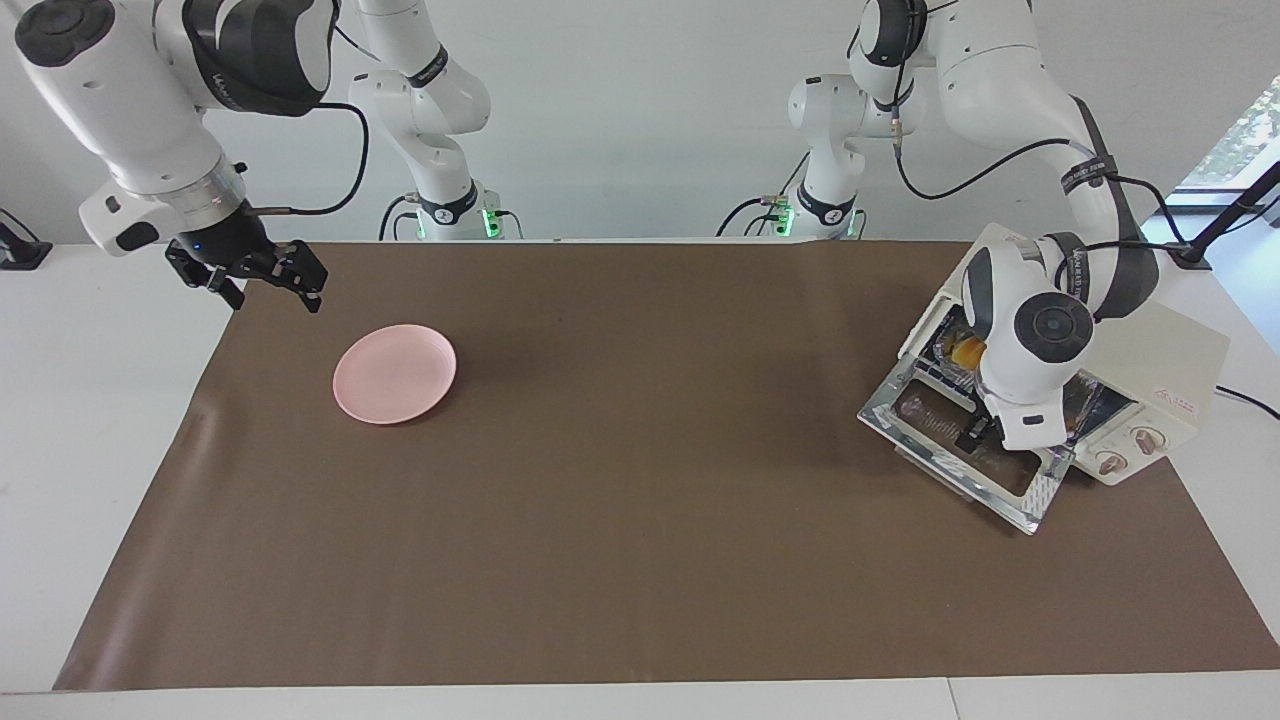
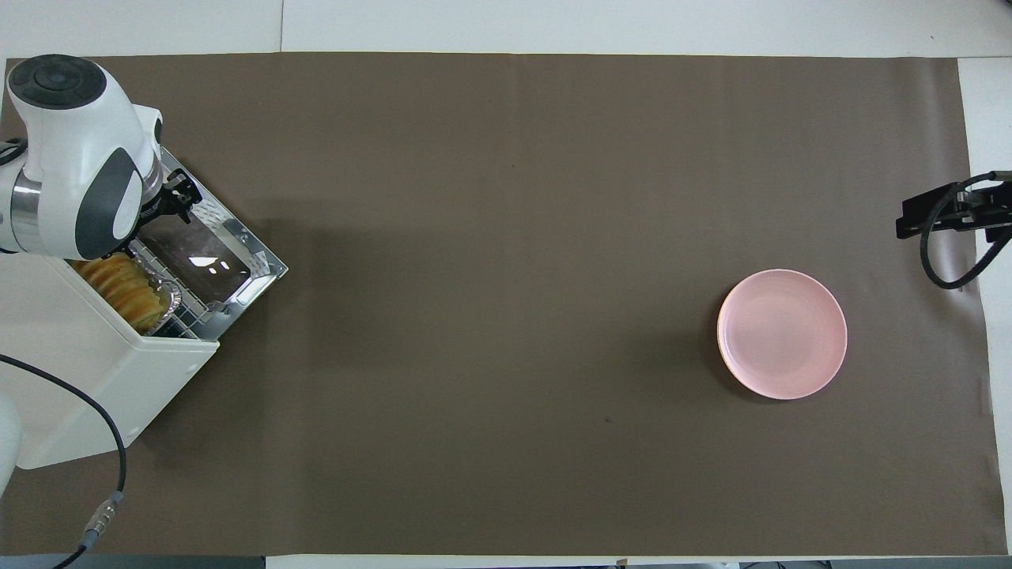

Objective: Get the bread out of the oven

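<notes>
The cream-white oven [image 1: 1160,375] stands at the left arm's end of the table, and its glass door [image 1: 955,440] hangs open and lies flat. The yellow-orange bread [image 2: 126,288] lies in a crinkled foil tray [image 2: 171,303] on the wire rack inside; it also shows in the facing view [image 1: 966,352]. My left gripper [image 1: 975,432] hangs low over the open door in front of the oven mouth, apart from the bread; it also shows in the overhead view [image 2: 179,199]. My right gripper [image 1: 262,276] waits open and empty in the air over the mat's edge, near the pink plate.
A round pink plate [image 1: 395,373] lies bare on the brown mat [image 1: 640,520] toward the right arm's end. The oven's two knobs [image 1: 1128,450] face away from the robots. A black cable [image 2: 95,411] runs over the oven's top.
</notes>
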